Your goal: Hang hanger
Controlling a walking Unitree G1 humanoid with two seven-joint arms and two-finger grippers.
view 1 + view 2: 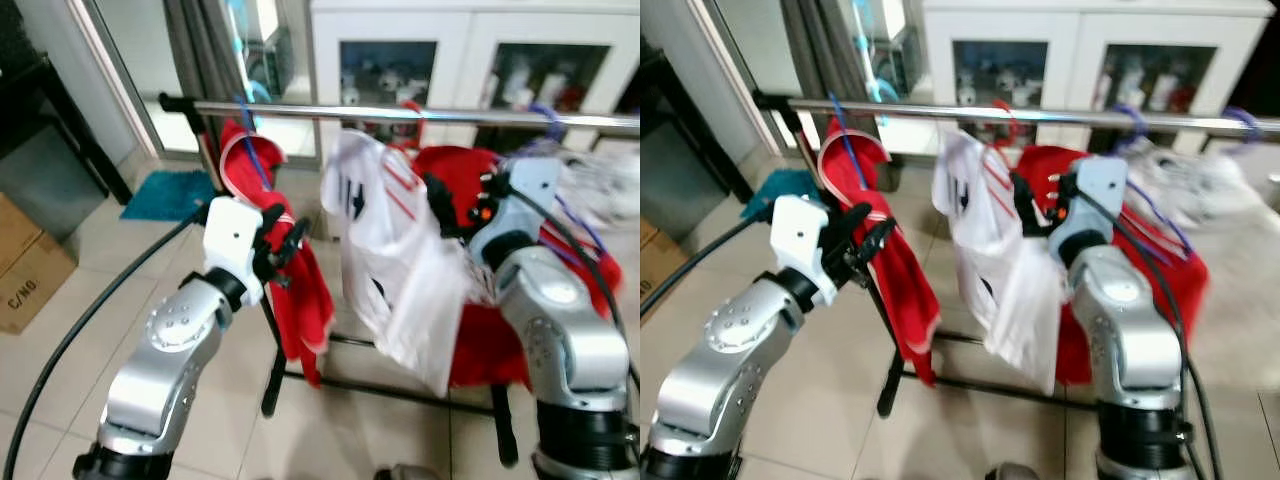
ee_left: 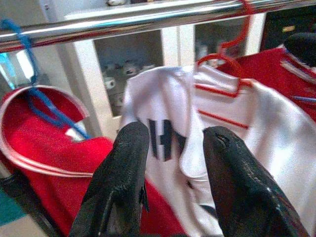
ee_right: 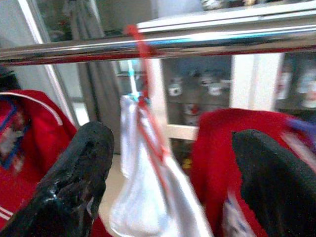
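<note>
A chrome rail (image 1: 420, 116) runs across in front of me. A white shirt with black markings (image 1: 385, 235) hangs from it on a red hanger whose hook (image 3: 139, 42) sits over the rail. To its left a red garment (image 1: 300, 290) hangs on a blue hanger (image 2: 34, 94). More red cloth (image 1: 470, 180) hangs to the right. My left gripper (image 1: 283, 243) is open and empty, raised beside the red garment and facing the white shirt. My right gripper (image 1: 462, 200) is wide open and empty just below the rail, right of the white shirt.
A white cabinet with glass doors (image 1: 470, 50) stands behind the rack. The rack's black foot (image 1: 272, 385) rests on the tiled floor. A cardboard box (image 1: 25, 265) and a teal mat (image 1: 165, 193) lie at the left. A purple hanger (image 1: 1140, 125) hangs at the right.
</note>
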